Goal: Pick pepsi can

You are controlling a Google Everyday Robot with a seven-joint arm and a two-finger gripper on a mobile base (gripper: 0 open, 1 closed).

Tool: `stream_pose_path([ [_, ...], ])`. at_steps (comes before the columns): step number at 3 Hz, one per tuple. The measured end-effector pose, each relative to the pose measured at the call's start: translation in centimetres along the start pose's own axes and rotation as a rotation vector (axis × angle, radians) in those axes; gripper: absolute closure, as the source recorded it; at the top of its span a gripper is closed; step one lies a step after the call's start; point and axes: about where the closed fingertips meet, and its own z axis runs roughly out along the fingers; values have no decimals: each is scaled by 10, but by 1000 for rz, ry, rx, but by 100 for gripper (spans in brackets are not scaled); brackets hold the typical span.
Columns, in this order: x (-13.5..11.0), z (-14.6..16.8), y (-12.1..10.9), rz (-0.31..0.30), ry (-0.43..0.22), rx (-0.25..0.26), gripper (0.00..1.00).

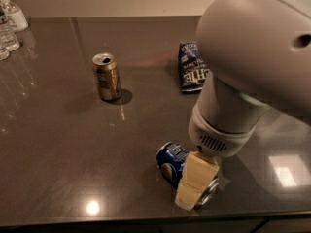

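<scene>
The pepsi can (170, 165) is dark blue with a round red-white-blue logo. It lies on its side near the front edge of the dark table (73, 144), silver end toward the front right. My gripper (193, 191) hangs from the big grey arm (252, 67) and is down right at the can's right half, covering part of it. The rest of the gripper is hidden behind the arm and the can.
A gold-brown can (107, 76) stands upright at the middle left. A dark blue chip bag (192, 72) lies at the back, partly behind the arm. Water bottles (9, 25) stand at the far left corner. The table's front edge runs just below the can.
</scene>
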Motion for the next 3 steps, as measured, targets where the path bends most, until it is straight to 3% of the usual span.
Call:
stream_pose_path([
  [1, -4, 15, 14, -17, 14, -37, 0],
  [2, -6, 25, 21, -11, 31, -42, 17],
  [3, -5, 30, 19, 8, 45, -36, 41],
])
